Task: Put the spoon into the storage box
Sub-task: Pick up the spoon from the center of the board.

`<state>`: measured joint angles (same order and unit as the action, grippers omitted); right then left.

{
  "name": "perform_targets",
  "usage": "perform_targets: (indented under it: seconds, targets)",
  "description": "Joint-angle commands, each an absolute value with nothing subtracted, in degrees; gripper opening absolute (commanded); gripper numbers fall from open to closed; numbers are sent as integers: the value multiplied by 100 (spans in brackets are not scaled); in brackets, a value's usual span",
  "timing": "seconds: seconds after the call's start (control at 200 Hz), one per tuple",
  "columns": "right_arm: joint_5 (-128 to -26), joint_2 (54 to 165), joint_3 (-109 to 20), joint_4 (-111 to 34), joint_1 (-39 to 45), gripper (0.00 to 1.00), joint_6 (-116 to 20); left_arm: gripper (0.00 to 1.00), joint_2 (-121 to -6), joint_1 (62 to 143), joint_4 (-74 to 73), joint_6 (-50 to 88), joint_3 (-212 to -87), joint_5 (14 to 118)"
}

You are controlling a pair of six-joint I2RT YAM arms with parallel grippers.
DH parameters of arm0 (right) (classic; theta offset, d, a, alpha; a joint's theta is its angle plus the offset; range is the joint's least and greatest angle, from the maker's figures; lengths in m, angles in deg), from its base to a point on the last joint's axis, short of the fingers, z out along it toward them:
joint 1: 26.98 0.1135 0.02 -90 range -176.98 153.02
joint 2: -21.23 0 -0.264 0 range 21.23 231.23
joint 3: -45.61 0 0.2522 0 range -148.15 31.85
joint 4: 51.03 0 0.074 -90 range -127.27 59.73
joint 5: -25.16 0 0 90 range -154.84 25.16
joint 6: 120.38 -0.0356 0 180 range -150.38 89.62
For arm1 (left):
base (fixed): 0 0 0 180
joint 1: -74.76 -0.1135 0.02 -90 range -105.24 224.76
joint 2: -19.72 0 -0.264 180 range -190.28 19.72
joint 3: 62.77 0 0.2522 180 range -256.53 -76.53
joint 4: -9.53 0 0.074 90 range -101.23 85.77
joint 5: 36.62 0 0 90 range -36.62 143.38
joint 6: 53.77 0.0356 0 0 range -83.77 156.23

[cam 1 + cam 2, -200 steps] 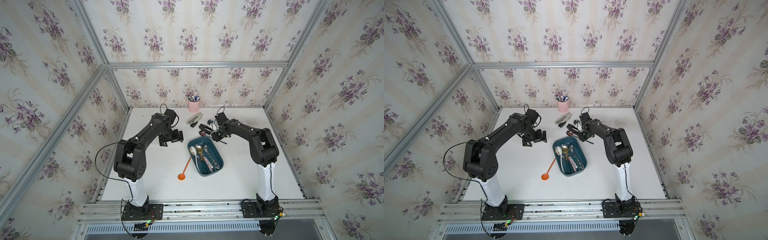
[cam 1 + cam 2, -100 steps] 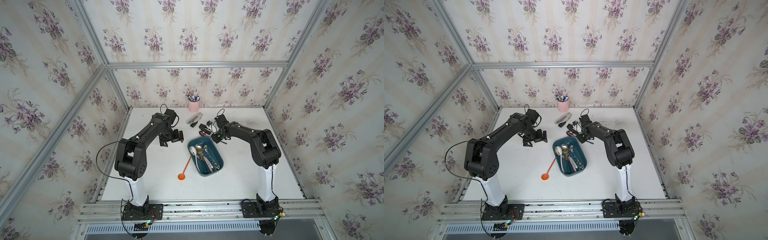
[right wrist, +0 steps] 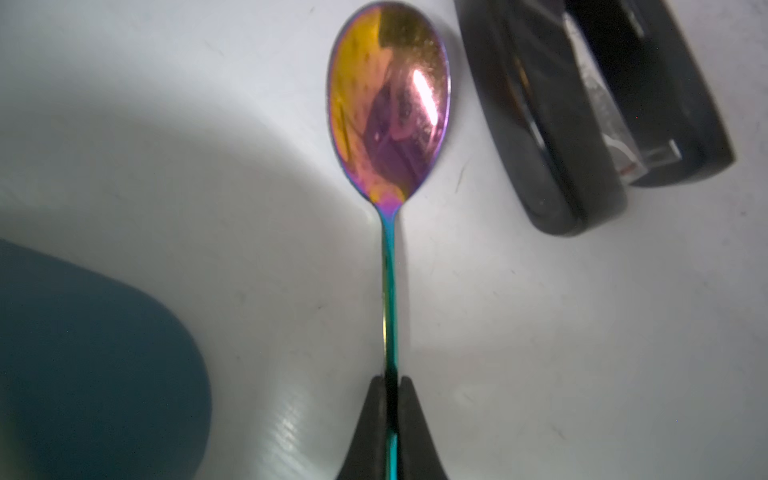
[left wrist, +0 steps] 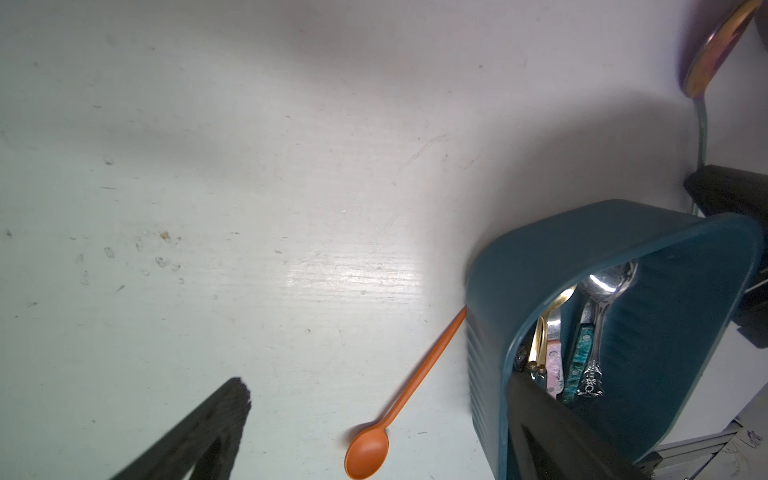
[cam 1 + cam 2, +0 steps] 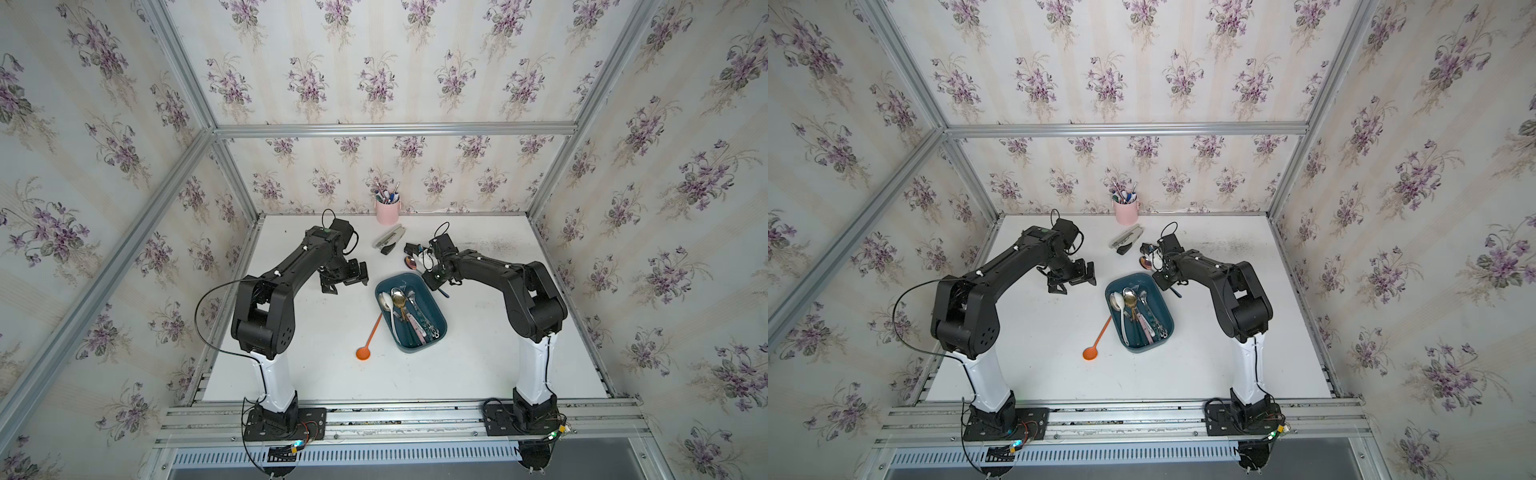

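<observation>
The right gripper (image 3: pixel 390 380) is pinching tight on the thin handle of the rainbow spoon (image 3: pixel 388 104), both black fingertips pressing it from either side in the right wrist view. The iridescent bowl is pointing away from the jaws and seems to be lying on the white table (image 5: pixel 478 361), though the blur makes that hard to confirm. Just beside the bowl, the black stapler (image 3: pixel 582 124) is sitting, and on the handle's other side a corner of the storage box (image 3: pixel 95 353) is showing, apart from the spoon. In both top views this grip is happening just below centre of the frame, right at the upper edge of the teal storage box (image 5: pixel 430 297), which is lying at centre and already carrying several spoons (image 5: pixel 395 303). The orange spoon (image 5: pixel 371 334) is lying on the table along the box's left side, bowl toward lower left. Further left, the left gripper (image 5: pixel 344 282) is hanging spread wide, gripping nothing. The pink pen cup (image 5: pixel 387 212) is standing by the back wall.
</observation>
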<state>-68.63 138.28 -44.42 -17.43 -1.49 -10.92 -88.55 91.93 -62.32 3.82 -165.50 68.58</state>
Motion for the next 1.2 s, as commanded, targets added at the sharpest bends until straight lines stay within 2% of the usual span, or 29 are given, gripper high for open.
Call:
perform_targets:
  seconds: [0.0, 0.135, 0.759, 1.194]
  targets:
    - [-6781, 13821, -4282, -805, -130, 4, -1148, 100, -8893, 9181, -6221, 334, -16570, 6902]
    - [-6807, 13693, -4276, -987, -127, 0, -1191, 100, -8926, 9184, -6220, 326, -16574, 6920]
    - [-6662, 13274, -4639, -839, -134, 0, -1639, 100, -8918, 9163, -6138, 277, -16481, 6937]
    - [-6655, 12392, -5015, 219, -100, 0, -2348, 100, -8901, 9163, -5964, 354, -16253, 6947]
